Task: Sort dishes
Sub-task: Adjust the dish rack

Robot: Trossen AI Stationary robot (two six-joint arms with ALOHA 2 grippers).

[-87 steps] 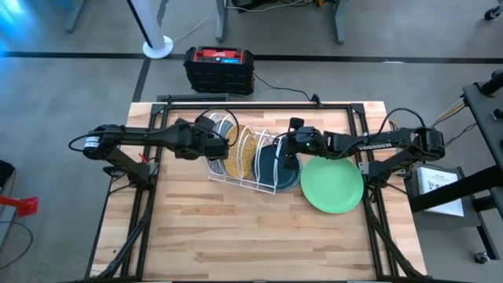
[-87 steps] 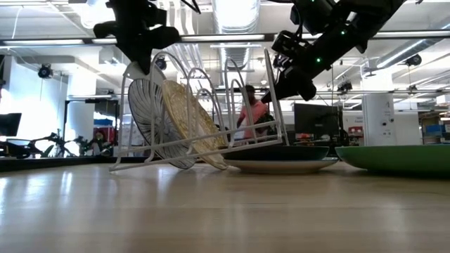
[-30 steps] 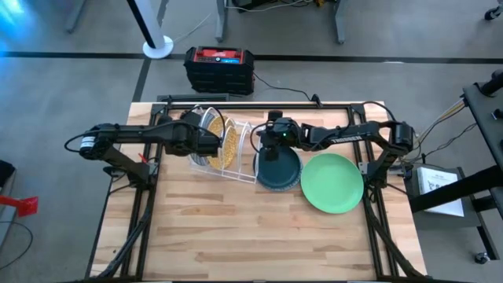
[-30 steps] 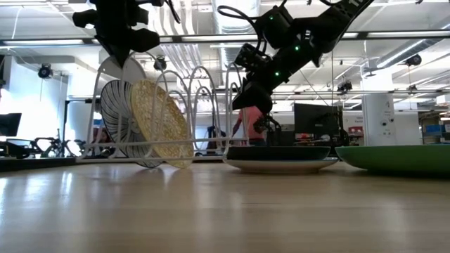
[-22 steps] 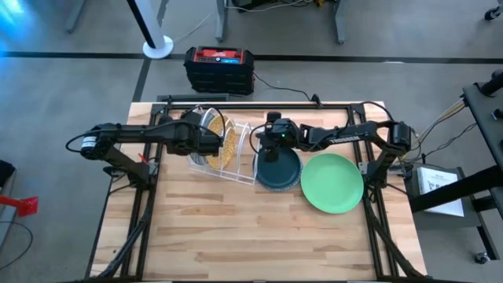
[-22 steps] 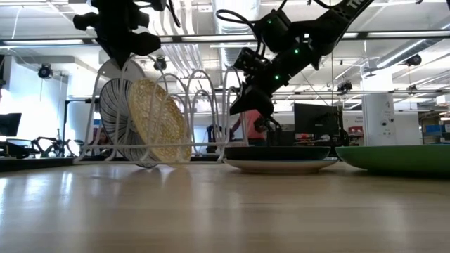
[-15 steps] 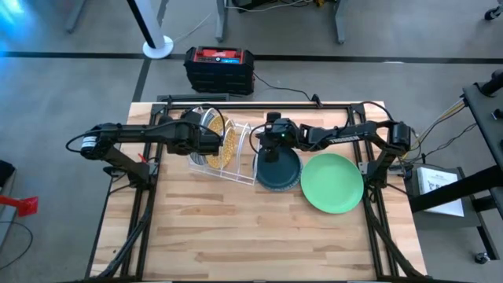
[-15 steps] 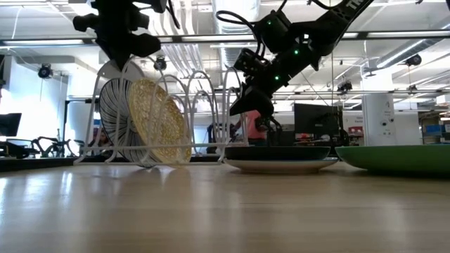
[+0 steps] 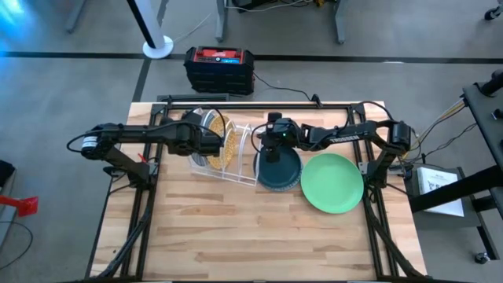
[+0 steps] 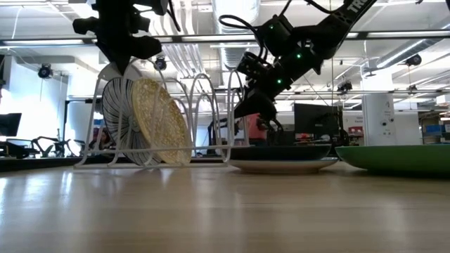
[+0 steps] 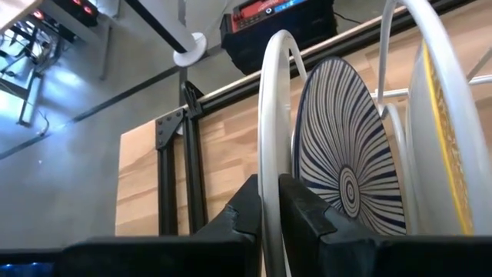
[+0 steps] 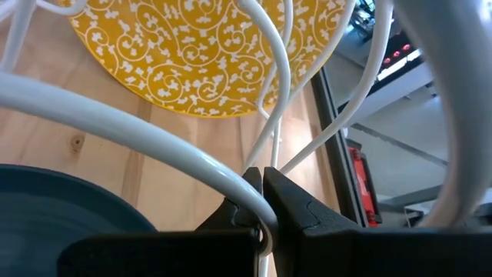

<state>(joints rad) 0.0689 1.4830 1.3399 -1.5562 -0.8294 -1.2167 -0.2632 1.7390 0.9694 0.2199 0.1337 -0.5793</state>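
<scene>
High view: one rack (image 9: 224,149) with two plates standing in it, striped plate (image 9: 206,132) and yellow plate (image 9: 229,146); three lie flat just right of the rack, teal plate (image 9: 279,168) touching it, stacked on a light plate, green plate (image 9: 332,182) beyond. Low view: left gripper (image 10: 119,53) tops the rack's left end, right gripper (image 10: 254,107) its right end. Wrist views: left pinches a rack wire; right, fully closed, sits against a rack wire above the teal plate.
</scene>
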